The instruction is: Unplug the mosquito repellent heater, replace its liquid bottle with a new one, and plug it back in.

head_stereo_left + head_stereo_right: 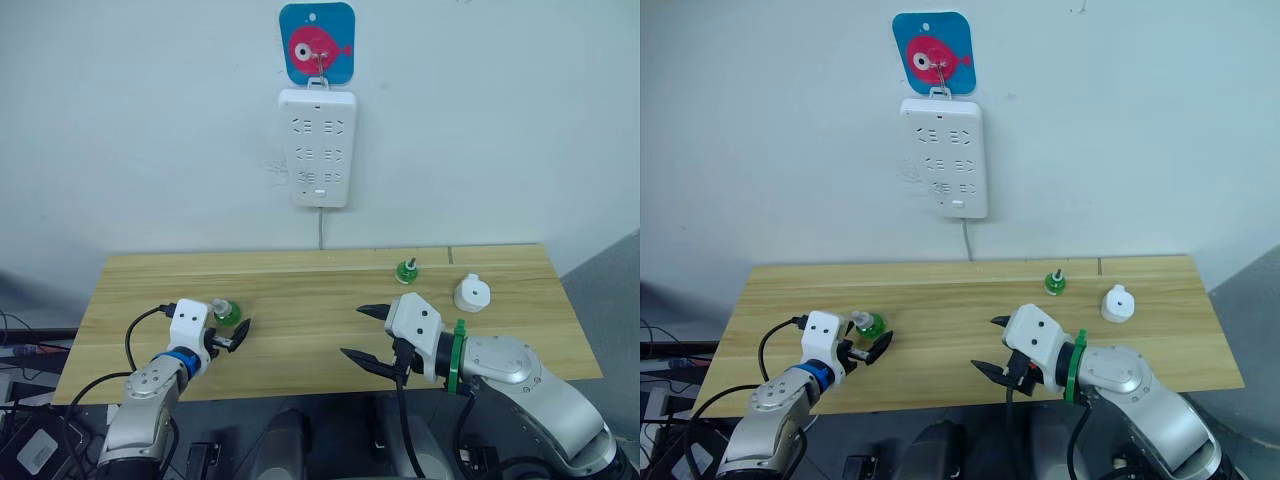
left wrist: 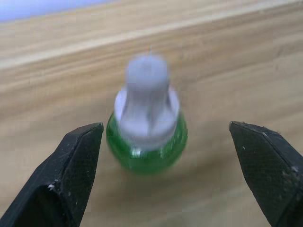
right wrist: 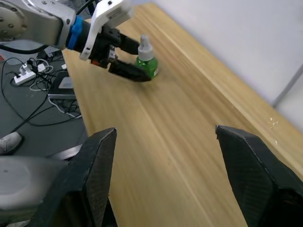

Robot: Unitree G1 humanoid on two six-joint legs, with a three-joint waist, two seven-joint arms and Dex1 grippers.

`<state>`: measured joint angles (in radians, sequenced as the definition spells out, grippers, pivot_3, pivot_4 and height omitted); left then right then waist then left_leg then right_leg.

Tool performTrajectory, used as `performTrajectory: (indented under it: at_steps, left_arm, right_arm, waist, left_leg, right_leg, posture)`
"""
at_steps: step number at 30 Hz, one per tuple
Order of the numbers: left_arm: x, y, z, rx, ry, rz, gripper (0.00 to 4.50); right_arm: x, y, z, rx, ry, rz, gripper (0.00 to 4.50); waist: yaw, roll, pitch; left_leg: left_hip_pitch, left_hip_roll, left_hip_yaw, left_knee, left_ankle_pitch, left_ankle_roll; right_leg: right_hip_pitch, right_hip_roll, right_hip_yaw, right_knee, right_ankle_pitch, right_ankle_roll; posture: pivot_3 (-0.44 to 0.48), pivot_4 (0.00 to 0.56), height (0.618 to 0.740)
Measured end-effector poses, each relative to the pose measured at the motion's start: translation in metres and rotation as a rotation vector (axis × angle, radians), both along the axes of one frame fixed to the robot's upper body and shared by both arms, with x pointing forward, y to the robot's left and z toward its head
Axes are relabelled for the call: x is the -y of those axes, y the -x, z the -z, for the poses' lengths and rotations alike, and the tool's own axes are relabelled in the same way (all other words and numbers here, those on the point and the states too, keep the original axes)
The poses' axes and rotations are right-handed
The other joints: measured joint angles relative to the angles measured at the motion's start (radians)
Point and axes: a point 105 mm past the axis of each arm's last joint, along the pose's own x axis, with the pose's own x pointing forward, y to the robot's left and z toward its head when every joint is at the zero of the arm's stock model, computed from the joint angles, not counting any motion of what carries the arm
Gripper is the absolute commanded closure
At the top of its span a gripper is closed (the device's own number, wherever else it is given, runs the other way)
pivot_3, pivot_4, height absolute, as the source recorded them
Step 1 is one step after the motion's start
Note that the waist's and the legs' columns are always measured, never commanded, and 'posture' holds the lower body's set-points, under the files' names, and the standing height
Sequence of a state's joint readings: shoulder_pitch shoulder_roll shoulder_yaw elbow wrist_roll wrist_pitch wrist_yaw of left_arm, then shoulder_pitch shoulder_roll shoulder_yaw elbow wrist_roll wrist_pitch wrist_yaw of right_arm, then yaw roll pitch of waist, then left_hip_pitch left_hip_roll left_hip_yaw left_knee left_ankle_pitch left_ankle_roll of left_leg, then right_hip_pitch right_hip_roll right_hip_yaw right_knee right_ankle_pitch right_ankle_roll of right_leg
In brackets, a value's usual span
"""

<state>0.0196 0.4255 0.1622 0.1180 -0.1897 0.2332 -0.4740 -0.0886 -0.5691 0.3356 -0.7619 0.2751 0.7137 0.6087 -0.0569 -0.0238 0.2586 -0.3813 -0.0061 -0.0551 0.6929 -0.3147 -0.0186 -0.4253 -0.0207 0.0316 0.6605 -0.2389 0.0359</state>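
Left wrist view: we see the small green liquid bottle with a white cap [image 2: 147, 126] standing upright on the light wooden table [image 1: 300, 300], straight ahead between the wide-open, empty fingers of the left gripper [image 1: 233, 335], the nearer arm. The right gripper [image 1: 366, 335], also spread wide and empty, hovers mid-table. The white rounded plastic mosquito repellent heater [image 1: 472, 293] rests unplugged at the table's right, beside a second green bottle [image 1: 407, 270].
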Motion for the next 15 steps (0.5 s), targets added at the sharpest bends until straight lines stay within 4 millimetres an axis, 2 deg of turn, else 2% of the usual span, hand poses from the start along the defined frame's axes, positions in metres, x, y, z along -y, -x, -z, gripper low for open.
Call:
performTrajectory:
  at_steps: [15]
  left_arm:
    - [0.002,-0.004,0.015,-0.050,0.026,0.027,0.00]
  right_arm:
    - [0.006,-0.003,-0.003,0.028,0.040,-0.015,1.05]
  waist:
    - [0.001,0.000,0.002]
  left_leg:
    - [0.000,0.000,-0.001,0.000,0.000,0.000]
  right_leg:
    - [0.000,0.000,-0.001,-0.001,0.000,0.000]
  posture:
    - [-0.081,0.282,0.730]
